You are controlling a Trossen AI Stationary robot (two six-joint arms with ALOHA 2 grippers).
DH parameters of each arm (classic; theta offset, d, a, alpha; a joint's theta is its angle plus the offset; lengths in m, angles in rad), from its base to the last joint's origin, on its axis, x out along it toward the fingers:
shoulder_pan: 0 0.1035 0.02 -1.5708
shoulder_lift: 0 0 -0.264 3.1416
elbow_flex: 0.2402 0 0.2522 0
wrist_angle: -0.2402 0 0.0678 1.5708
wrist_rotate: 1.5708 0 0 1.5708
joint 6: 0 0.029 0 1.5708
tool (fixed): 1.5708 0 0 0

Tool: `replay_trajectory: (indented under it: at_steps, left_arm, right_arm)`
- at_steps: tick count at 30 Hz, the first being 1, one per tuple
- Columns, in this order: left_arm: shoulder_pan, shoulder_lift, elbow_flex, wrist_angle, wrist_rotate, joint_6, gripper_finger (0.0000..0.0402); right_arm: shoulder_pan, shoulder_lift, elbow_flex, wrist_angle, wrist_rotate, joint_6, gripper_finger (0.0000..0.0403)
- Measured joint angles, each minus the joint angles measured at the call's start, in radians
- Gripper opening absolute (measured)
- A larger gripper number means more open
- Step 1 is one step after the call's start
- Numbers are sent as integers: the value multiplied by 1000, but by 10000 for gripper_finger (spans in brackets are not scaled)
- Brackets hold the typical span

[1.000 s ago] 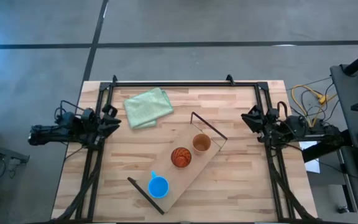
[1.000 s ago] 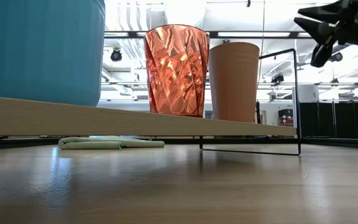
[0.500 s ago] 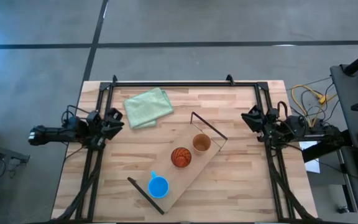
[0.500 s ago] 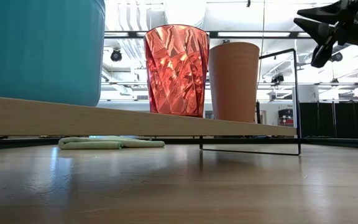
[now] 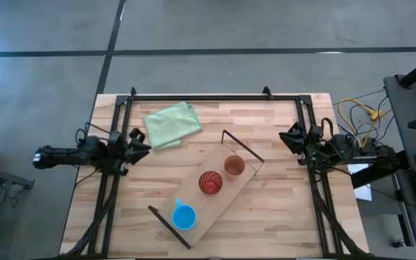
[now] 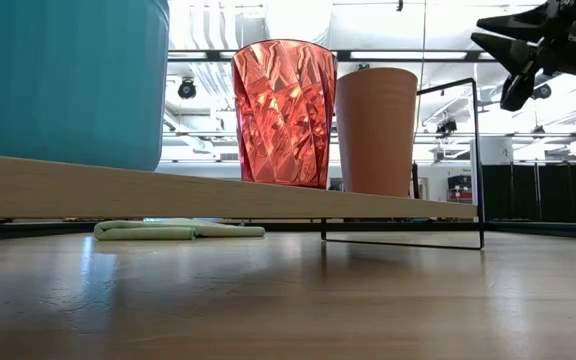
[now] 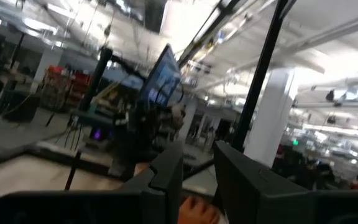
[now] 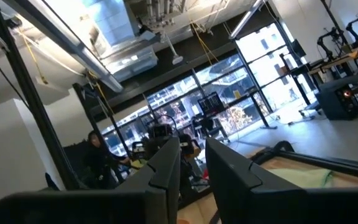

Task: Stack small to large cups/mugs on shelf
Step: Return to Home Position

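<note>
Although both arms hang off at the table's side edges, all three drinking vessels stand on the one long light-wood shelf board with thin black frame ends (image 5: 197, 198), which lies slantwise on the plank tabletop (image 5: 280, 217). Counted along the board in the high view, there is one bright blue mug with a handle (image 5: 184, 217) at the near end, one red ribbed tumbler (image 5: 210, 182) in the middle, and one brown-orange cup (image 5: 234, 167) toward the far end. Each is upright and apart from its neighbours. One folded pale green cloth (image 5: 172, 123) lies on the tabletop beyond the board, clear of it.

Two grippers show. The left gripper (image 5: 144, 144) is over the table's left side, near the cloth and pointing inward. The right gripper (image 5: 284, 137) is over the right side, well apart from the cups. Neither touches anything.

Only the high view shows the whole layout and the mug's handle. The low view shows instead that the board sits raised off the table, with the cloth visible beneath it. It also shows the tumbler's cut facets and the right gripper high up at one side. The left arm is out of that view. Each wrist view looks into the room past its own dark fingers (image 7: 166, 180) (image 8: 229, 168). These stand a narrow gap apart and hold nothing.
</note>
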Motion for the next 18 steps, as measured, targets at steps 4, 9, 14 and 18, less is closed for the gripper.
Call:
replay_trajectory:
  at_steps: [4,9,14,18]
  left_arm:
    - [0,1,0,-58,0,0,77]
    - [0,1,-1,-121,0,0,77]
    - [0,2,-1,-233,1,-1,77]
    - [1,4,-2,-280,1,-1,77]
  right_arm:
    - [0,0,0,-64,0,-2,69]
    - [0,2,0,-169,0,13,70]
    - [0,2,0,-181,0,12,76]
    - [0,2,0,-184,0,-3,77]
